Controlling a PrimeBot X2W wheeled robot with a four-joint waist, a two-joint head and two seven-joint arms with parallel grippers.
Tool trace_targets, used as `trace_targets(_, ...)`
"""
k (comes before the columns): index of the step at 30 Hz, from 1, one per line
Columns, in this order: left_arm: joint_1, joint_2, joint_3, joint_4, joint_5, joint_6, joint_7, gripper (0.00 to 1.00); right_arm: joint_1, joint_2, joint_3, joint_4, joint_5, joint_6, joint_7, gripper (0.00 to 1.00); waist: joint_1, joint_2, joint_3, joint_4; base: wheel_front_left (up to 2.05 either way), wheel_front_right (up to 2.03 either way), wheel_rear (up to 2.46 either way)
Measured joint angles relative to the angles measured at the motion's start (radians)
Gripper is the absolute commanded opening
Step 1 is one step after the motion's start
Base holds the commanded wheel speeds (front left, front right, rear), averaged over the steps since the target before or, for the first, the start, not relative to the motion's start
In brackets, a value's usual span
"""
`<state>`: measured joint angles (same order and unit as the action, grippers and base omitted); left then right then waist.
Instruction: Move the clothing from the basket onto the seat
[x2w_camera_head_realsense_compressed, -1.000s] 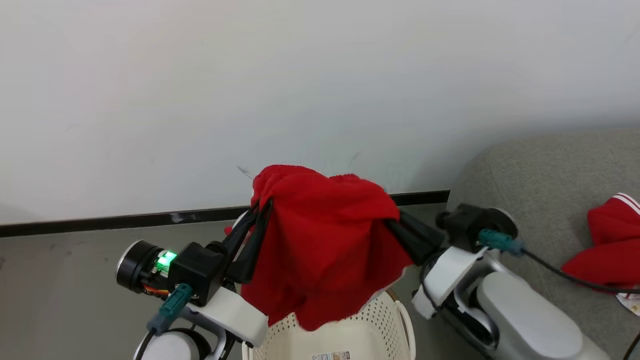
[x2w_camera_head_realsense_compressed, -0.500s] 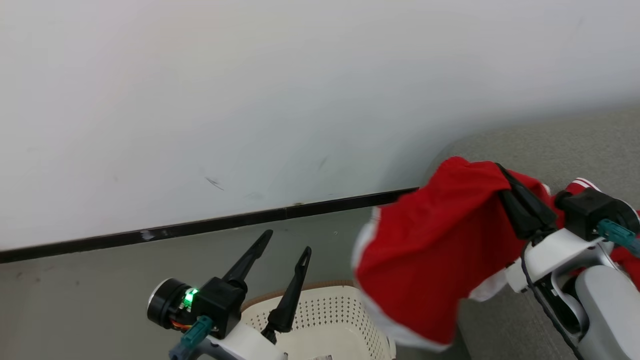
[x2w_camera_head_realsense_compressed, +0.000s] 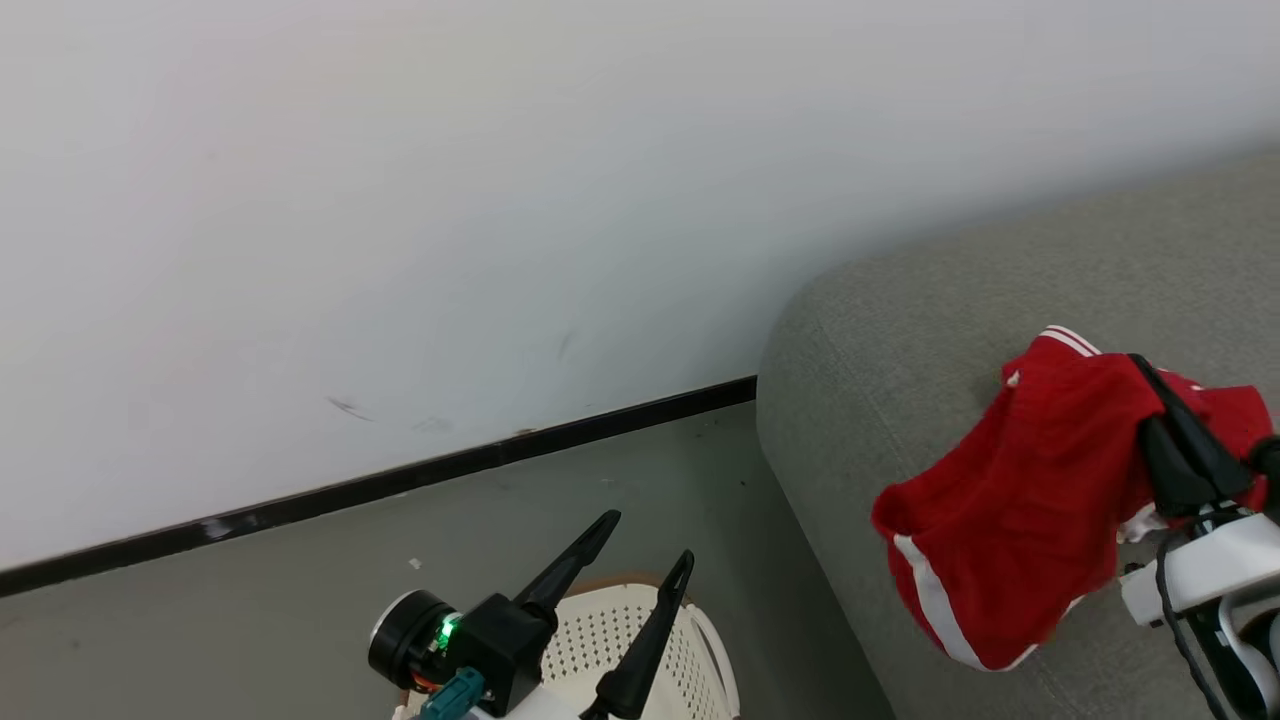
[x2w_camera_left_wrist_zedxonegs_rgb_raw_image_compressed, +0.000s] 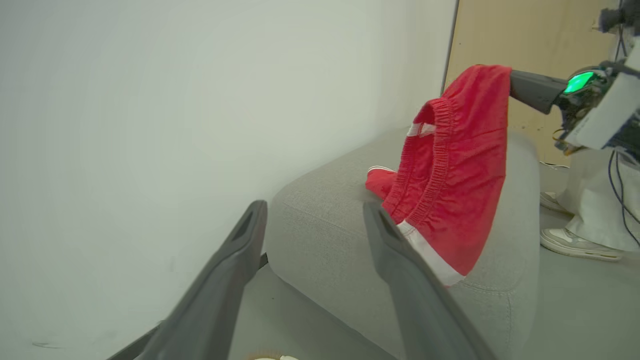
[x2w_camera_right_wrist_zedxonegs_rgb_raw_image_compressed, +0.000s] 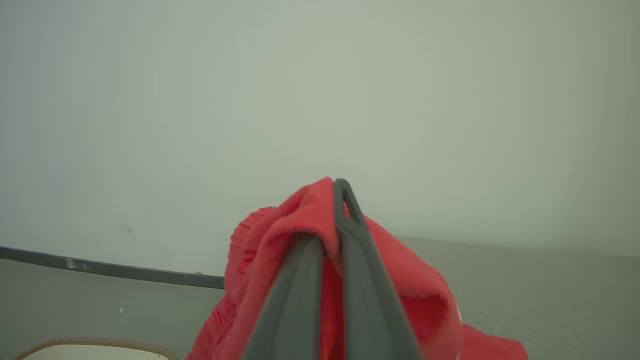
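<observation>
Two bright red soft fabric garments with white stripes were in play. One garment was pinched between the closed long dark fingers of the right gripper at the right edge of the head view. It was hung over the large grey upholstered seat, near the seat's rounded front edge. The other garment was seen lying on the seat top, at the middle of the left wrist view.

The left gripper was held wide apart with nothing between its fingers, at the bottom centre of the head view, above the oval cream-white perforated plastic basket.

The delivery step was judged to be in hand. A lowering further onto the cushion was called for next, then a release, so that the cloth would not be let slide off the edge.
</observation>
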<state>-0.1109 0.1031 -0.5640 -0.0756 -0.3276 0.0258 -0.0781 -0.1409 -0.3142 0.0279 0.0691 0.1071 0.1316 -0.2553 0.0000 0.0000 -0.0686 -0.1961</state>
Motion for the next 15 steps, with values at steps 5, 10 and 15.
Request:
trace_targets(5, 0.000, -0.005, -0.011, 0.018, -0.007, -0.011, -0.013, 1.00, 0.046, 0.006, -0.051, -0.062, -0.031, 0.000, 0.000, 0.00, 0.0000, 0.0000, -0.004, -0.045, 0.00, 0.00, 0.00)
trace_targets(10, 0.000, -0.007, -0.014, 0.031, -0.014, -0.012, -0.030, 1.00, 0.083, 0.018, -0.073, -0.109, -0.047, 0.000, 0.000, 0.00, 0.0000, 0.0000, -0.006, -0.091, 0.00, 0.00, 0.00)
trace_targets(15, 0.000, -0.010, -0.015, 0.047, -0.015, -0.012, -0.040, 1.00, 0.118, 0.027, -0.081, -0.165, -0.047, 0.000, 0.001, 0.00, 0.0000, 0.0001, -0.005, -0.136, 0.00, 0.00, 0.00)
